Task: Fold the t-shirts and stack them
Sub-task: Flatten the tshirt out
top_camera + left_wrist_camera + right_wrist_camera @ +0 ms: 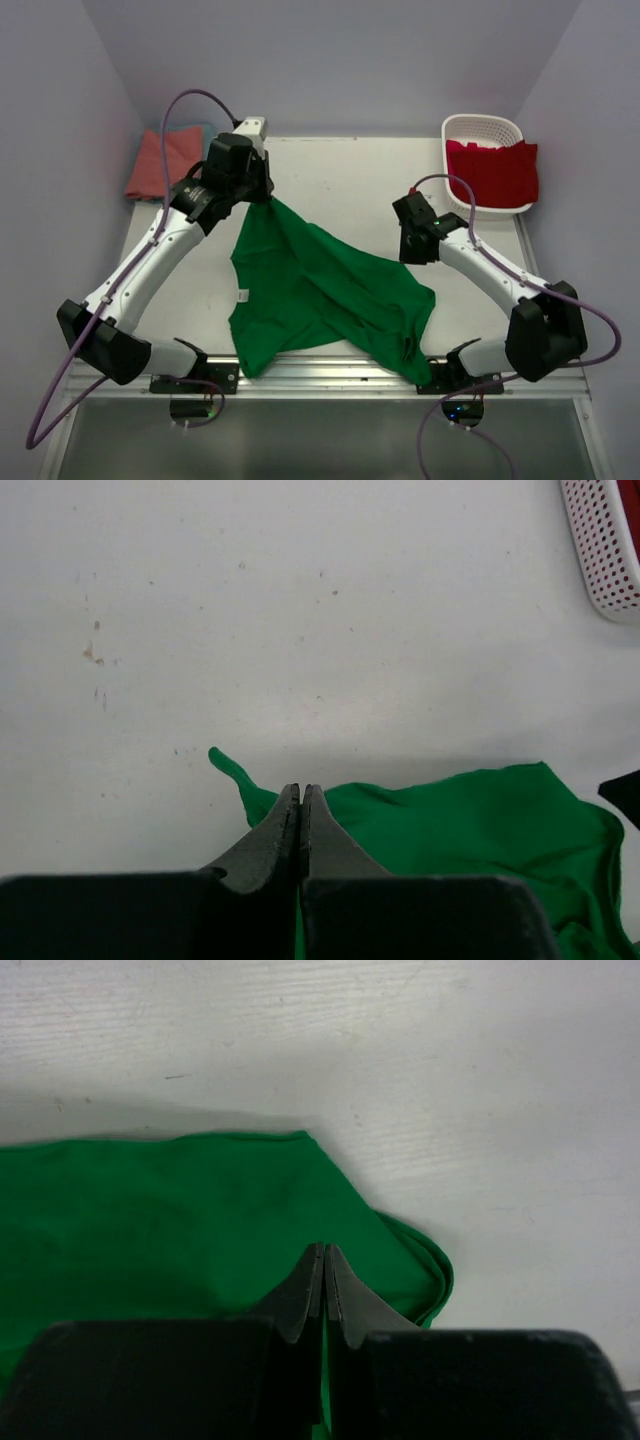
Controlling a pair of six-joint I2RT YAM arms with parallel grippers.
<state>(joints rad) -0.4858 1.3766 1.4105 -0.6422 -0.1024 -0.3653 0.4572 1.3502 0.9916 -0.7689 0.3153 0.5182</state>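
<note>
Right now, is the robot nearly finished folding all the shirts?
Not nearly. Done: one salmon-pink shirt lies folded at the far left corner. In hand: the green shirt is spread out unfolded, with the left gripper shut on an edge of it and the right gripper empty. Left: fold the green one, then the red shirt draped over the white basket, and stack them.

The top camera looks down from six o'clock. Both wrist cameras sit close over the bright green cloth t-shirt [310, 290], which all views share.
</note>
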